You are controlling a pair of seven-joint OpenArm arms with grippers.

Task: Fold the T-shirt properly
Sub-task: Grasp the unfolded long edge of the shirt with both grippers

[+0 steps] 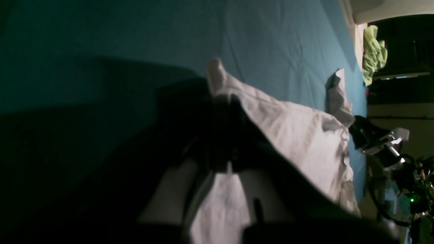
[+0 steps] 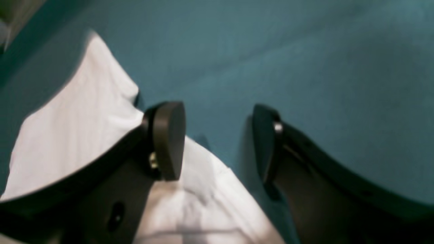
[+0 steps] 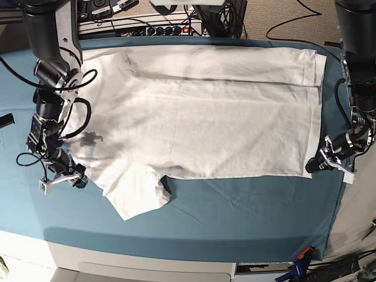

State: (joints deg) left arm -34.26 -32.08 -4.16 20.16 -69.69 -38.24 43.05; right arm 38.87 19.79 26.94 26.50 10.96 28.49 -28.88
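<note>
Bare teal cloth (image 3: 235, 211) runs the full lower band of the base view, below the T-shirt's (image 3: 200, 117) lower edge; wide open for a low pass from either side. One sleeve (image 3: 136, 197) juts down into that band at lower left, the only thing in the way there.

Left edge: narrow teal strip, taken up by the right arm (image 3: 51, 88) and its loose cables. Right edge: thin strip beside the hem, filled by the left gripper (image 3: 314, 164), jaws pinched on the corner.

Top edge: shirt reaches nearly to the table's back; power strip and cables (image 3: 147, 26) crowd just behind. No room there.
</note>
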